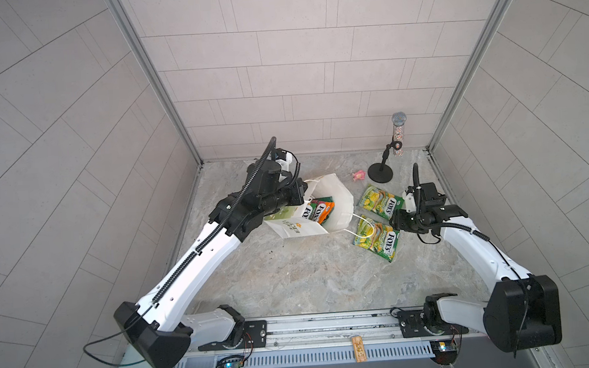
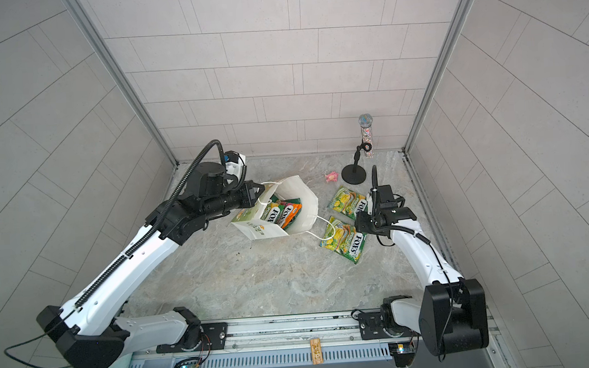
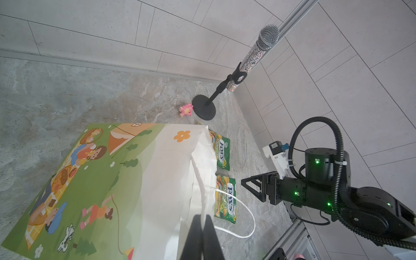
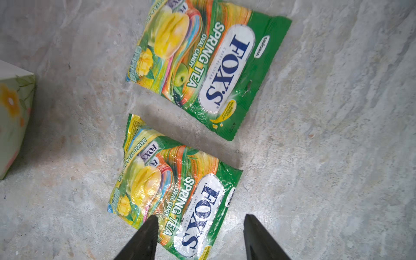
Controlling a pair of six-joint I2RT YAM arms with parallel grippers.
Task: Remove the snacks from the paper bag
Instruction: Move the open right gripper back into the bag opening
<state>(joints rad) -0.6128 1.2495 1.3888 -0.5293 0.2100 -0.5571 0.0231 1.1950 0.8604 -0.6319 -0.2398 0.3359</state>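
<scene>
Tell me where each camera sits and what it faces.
Top views: high overhead, looking down on the table, both arms and the paper bag.
Left wrist: behind the left gripper, shut on the bag's edge; faces the right arm.
Right wrist: behind the open right gripper, facing down.
All views share the two FOX'S packets.

paper bag [image 1: 335, 193]: open, snacks [image 1: 320, 211] inside | two FOX'S packets [image 1: 380, 206]: flat beside it
</scene>
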